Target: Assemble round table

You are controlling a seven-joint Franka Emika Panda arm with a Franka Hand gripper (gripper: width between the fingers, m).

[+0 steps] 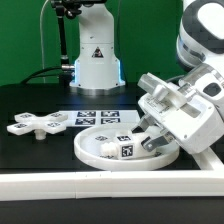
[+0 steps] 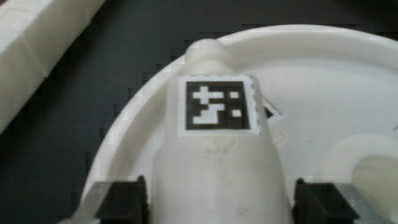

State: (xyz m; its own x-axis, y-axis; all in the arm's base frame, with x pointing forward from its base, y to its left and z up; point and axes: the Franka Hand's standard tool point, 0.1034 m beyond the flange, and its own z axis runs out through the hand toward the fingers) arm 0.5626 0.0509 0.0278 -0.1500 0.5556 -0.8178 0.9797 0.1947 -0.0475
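My hand (image 2: 222, 200) is clenched on the short post (image 2: 217, 125), which lies on its side inside the rimmed round disc (image 1: 92, 152) on the black tabletop (image 1: 40, 100). Best to lift straight up with a centred grip so the smooth cylinder can't roll, clearing the rim. All smooth white plastic with square tags; the cross-shaped piece (image 1: 35, 123) lies well apart.

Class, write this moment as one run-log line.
step: grasp post | gripper: shut on post | post: lying in disc | cross: apart from disc
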